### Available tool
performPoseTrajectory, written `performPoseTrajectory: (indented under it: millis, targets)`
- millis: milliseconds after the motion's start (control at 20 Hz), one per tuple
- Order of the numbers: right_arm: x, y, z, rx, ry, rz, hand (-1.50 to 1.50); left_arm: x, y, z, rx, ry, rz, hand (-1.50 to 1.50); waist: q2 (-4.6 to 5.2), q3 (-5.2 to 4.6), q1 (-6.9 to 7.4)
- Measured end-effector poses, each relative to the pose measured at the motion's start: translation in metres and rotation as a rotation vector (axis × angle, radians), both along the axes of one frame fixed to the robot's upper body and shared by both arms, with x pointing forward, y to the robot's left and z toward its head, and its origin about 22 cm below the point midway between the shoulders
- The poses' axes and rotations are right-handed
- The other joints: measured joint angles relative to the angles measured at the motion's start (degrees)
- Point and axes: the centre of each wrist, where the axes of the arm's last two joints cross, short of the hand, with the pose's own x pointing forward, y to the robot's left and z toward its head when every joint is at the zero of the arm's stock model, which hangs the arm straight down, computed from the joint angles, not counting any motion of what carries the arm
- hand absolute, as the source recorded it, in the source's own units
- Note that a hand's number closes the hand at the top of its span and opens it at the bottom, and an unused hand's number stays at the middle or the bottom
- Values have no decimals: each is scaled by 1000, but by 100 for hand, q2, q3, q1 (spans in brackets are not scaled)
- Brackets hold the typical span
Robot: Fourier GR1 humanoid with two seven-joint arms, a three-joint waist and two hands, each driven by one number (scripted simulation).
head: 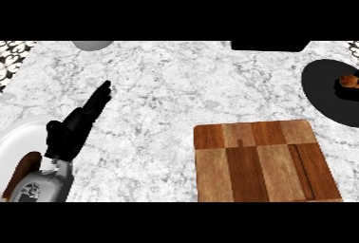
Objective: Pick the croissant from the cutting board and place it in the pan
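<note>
croissant [348, 81] in right hand over pan [324, 95] at right edge, cutting board [263, 161] bare, left hand [77, 124] open, fingers straight.

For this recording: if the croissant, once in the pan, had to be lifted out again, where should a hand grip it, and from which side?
The croissant is held in the right hand over the black pan, half cut off by the view's right edge. Probably best to come straight down from above, past the pan's rim, and pinch across its narrow width with thumb and fingers. Its far end is out of view, so this is tentative. The left hand shows, open, and part of the right hand.
</note>
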Motion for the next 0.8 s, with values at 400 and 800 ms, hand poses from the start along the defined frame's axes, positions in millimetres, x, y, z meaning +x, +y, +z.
performPoseTrajectory:
  millis: [400,800]
  targets:
    - [-9,-23,-8,82,174,-104,-150,5,-8,-1,5,-8,-18,0,66,6,104]
    - [-7,-26,-3,245,189,-68,-150,5,-8,0,1,-14,-33,0,117,30,199]
